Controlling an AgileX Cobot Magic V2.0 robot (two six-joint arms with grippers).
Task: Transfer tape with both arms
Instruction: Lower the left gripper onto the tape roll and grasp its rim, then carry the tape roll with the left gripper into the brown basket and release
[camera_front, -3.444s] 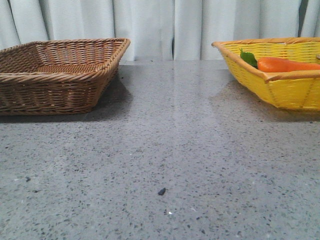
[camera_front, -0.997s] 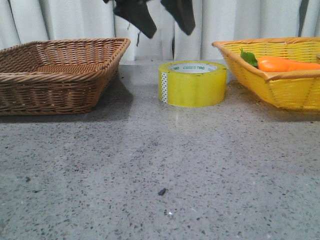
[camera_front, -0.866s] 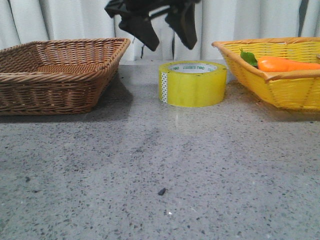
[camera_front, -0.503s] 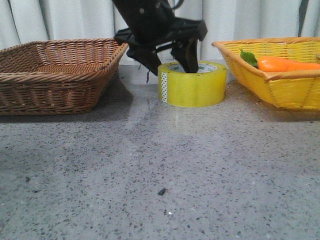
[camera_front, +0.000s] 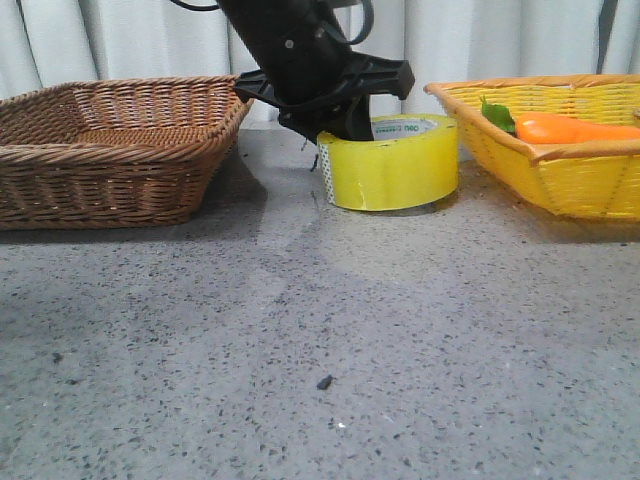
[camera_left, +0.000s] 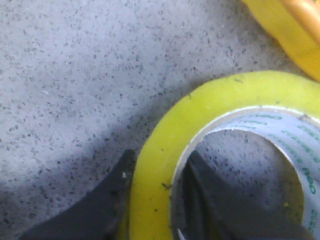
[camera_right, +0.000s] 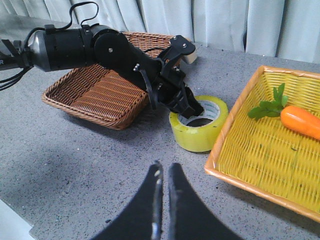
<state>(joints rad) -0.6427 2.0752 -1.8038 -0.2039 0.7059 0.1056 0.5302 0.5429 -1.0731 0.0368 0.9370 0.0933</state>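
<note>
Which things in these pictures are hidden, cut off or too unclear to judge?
- Left tool: in the front view, its tips are hidden behind the wide roll of glossy yellow packing tape; the left wrist view shows them only blurred.
- Small green print on the roll's white core: too small and blurred to read in every view.
- Orange carrot with green leaves: the yellow woven basket's rim hides its lower part in the front view, and the frame edge cuts its end.

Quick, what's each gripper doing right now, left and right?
Left gripper: closed on the wall of the tape, one finger inside the core, one outside.
Right gripper: shut, holding nothing.
</note>
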